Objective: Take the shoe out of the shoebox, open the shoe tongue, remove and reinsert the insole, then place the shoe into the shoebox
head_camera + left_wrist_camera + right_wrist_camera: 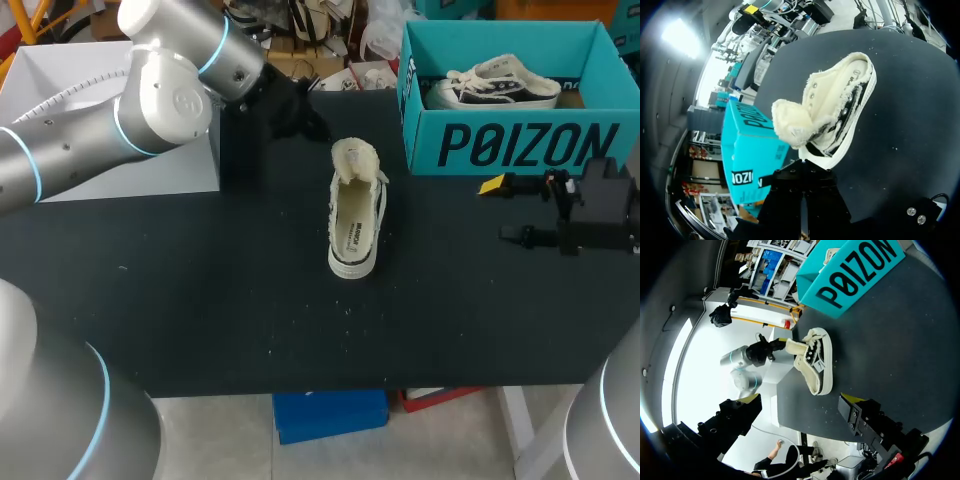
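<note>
A cream canvas shoe (354, 225) lies in the middle of the black table, heel toward the front edge, with its fluffy tongue (356, 158) folded up and out at the toe end. My left gripper (318, 125) is shut just behind the toe. In the left wrist view its fingers (802, 165) meet right by the sole, with the tongue (790, 122) standing just ahead of them and nothing seen between them. The teal shoebox (520, 145) stands at the back right. In front of it my right gripper (505, 210) is open and empty, well to the right of the shoe (817, 365).
Another shoe, cream with a black side and a white sole (500, 85), lies inside the shoebox. A white box (60, 100) stands at the back left under my left arm. Bare black table (200, 300) spreads in front of and beside the shoe.
</note>
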`<control>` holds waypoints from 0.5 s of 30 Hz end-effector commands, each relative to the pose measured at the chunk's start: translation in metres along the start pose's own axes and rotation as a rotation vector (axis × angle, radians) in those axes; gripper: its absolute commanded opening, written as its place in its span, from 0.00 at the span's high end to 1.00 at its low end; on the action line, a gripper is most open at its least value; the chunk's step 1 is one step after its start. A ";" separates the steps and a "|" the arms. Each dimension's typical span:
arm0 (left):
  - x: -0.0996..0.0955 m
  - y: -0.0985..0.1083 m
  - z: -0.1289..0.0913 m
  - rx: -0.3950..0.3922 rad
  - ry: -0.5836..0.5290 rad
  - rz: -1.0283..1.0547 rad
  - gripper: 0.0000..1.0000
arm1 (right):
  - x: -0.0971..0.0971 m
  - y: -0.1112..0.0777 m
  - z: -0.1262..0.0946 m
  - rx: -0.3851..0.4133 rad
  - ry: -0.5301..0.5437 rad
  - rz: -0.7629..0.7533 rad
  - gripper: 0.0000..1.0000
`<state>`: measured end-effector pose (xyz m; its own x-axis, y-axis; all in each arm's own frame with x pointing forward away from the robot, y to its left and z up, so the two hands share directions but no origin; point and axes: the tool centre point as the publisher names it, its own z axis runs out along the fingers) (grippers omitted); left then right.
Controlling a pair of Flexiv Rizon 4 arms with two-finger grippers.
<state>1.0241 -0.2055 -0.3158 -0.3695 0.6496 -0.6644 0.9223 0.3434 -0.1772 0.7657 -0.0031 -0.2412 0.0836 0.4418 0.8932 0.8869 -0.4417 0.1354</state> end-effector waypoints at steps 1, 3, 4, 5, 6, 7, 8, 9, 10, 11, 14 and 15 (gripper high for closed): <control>0.001 0.000 0.022 0.025 -0.004 0.003 1.00 | 0.000 0.000 0.000 0.000 -0.002 0.001 0.00; 0.002 -0.006 0.025 0.038 -0.003 0.005 1.00 | 0.000 0.000 0.000 0.000 -0.002 0.001 0.00; 0.003 -0.010 0.025 0.043 -0.005 0.006 1.00 | 0.000 0.000 0.000 0.000 -0.002 0.001 0.00; 0.004 -0.014 0.026 0.047 -0.006 0.008 1.00 | 0.000 0.000 0.000 0.000 -0.002 0.001 0.00; 0.005 -0.018 0.026 0.055 -0.006 0.011 1.00 | 0.000 0.000 0.000 0.000 -0.002 0.001 0.00; 0.006 -0.021 0.027 0.059 -0.007 0.012 1.00 | 0.000 0.000 0.000 0.000 -0.002 0.001 0.00; 0.007 -0.025 0.026 0.063 -0.009 0.013 1.00 | 0.000 0.000 0.000 0.000 -0.002 0.001 0.00; 0.008 -0.028 0.027 0.069 -0.008 0.017 1.00 | 0.000 0.000 0.000 0.000 -0.002 0.001 0.00; 0.009 -0.031 0.027 0.072 -0.007 0.018 1.00 | 0.000 0.000 0.000 0.000 -0.002 0.001 0.00; 0.010 -0.036 0.027 0.075 -0.009 0.019 1.00 | 0.000 0.000 0.000 0.000 -0.002 0.001 0.00; 0.012 -0.045 0.028 0.090 -0.008 0.029 1.00 | 0.000 0.000 0.000 0.000 -0.002 0.001 0.00; 0.013 -0.049 0.029 0.093 -0.007 0.030 1.00 | 0.000 0.000 0.000 0.000 -0.002 0.001 0.00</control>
<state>0.9875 -0.2352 -0.3365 -0.3443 0.6594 -0.6683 0.9387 0.2546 -0.2324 0.7657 -0.0032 -0.2413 0.0837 0.4418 0.8932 0.8869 -0.4417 0.1354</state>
